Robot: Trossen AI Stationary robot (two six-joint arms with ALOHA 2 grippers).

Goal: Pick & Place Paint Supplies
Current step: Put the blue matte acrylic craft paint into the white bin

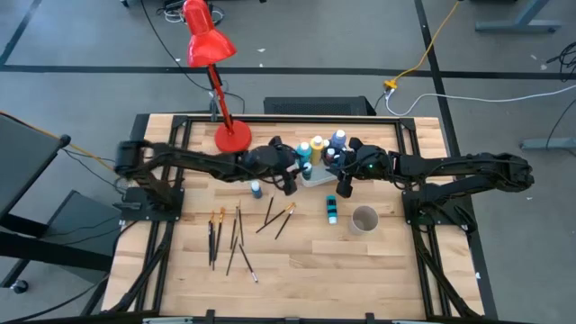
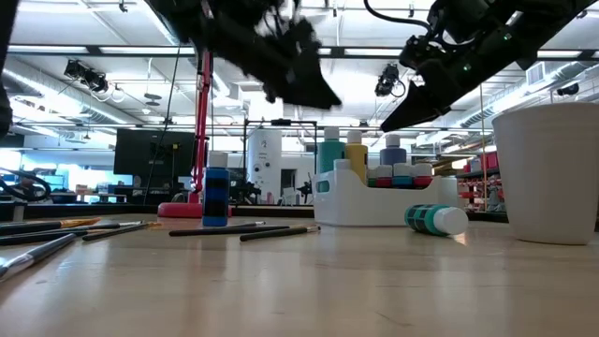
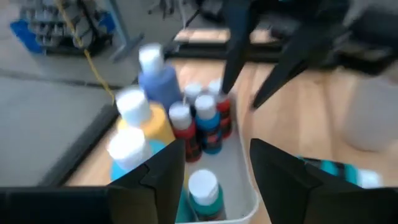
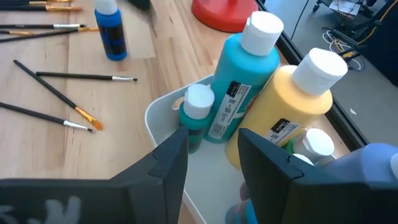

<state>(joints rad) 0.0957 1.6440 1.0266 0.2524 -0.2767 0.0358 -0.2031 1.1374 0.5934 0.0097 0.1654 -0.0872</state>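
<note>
I hang over a white plastic caddy (image 4: 163,112) on the pale wooden table (image 1: 297,261), smooth-walled and rounded at its corners, crowded with upright paint bottles. My left gripper (image 3: 214,165) sits above the caddy's near end with its dark fingers spread and nothing between them; below it stands a small teal bottle (image 3: 204,196) with a white cap. My right gripper (image 4: 211,155) hovers over the other side of the same caddy, fingers parted and empty (a gap shows clearly between them), looking down past a tall teal bottle (image 4: 239,93) and a tall yellow bottle (image 4: 292,115), both glossy cylinders with white caps pointing straight up. Both arms reach inward from opposite table edges and meet over the caddy, tilted downward. One teal bottle (image 1: 332,209) lies on its side just in front of the caddy. A blue bottle (image 1: 256,189) stands upright by itself to the left. Thin brushes (image 1: 234,234) lie flat and scattered, mostly running front to back, and a white cup (image 1: 364,220) stands to the right.
</note>
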